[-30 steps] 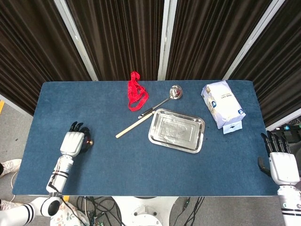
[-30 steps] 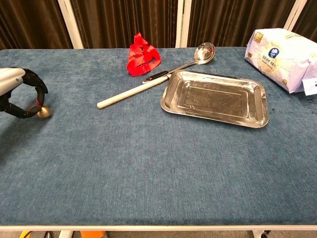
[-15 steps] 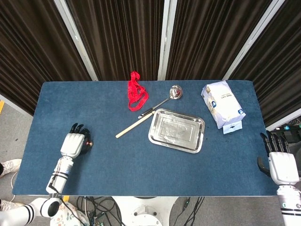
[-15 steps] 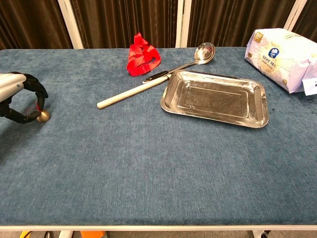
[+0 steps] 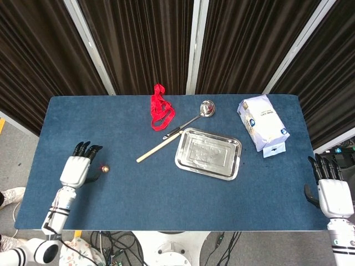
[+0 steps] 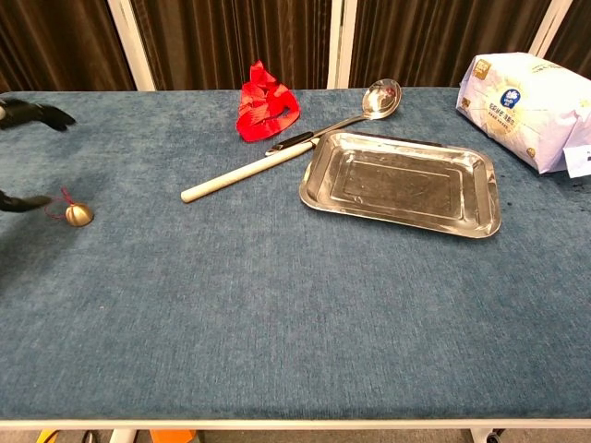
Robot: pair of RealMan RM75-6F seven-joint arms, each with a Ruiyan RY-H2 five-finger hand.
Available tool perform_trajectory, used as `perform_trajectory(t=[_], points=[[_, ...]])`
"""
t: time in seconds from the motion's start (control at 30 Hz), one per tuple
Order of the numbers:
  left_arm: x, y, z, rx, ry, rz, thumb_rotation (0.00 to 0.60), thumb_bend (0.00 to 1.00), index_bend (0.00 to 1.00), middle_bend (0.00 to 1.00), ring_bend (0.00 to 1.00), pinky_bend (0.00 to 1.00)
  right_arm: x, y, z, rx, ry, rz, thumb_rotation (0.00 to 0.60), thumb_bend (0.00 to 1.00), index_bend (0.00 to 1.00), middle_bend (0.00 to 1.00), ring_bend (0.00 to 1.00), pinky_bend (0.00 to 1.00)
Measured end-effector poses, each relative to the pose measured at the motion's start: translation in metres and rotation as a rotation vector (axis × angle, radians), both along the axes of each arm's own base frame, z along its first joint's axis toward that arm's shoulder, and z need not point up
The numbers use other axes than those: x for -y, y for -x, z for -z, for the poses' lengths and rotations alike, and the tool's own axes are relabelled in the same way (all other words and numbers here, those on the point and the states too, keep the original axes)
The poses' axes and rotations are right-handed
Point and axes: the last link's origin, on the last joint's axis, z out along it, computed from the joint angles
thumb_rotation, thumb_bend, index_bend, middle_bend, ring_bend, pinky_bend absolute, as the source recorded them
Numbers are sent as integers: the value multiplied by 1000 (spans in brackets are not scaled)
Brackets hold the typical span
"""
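Lying loose beside the spread-fingered, empty left hand (image 5: 74,169), the small bell (image 6: 78,214) could roll if nudged.

White bag (image 6: 526,109): blue logo, print too small to read.

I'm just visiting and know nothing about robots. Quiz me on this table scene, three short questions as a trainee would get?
1. True or false: the left hand grips the small gold bell with the red loop.
2. The steel ladle's bowl lies nearest: A) the white flour bag, B) the red ribbon, C) the flat steel tray.
3. Which thing overlaps the ladle's black handle?

Key: 1 false, fingers spread beside it. 2 C. 3 the pale wooden stick.
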Motion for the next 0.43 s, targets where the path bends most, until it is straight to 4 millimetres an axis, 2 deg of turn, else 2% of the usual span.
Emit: perform_trajectory(t=[0.13,0.3,0.43], points=[[16,13,-20,33,-23,49,600,226,133,142,24,49,0,-2,1,7,2,-7,600,380,0,0,0,0],[48,58,-59,1,-60,-44,600,214,133,138,15,48,0,-3,6,7,-8,-5,600,379,0,0,0,0],[63,70,-74,-22,-93,-88,600,212,133,138,15,48,1,-3,9,9,-11,-5,600,379,0,0,0,0]])
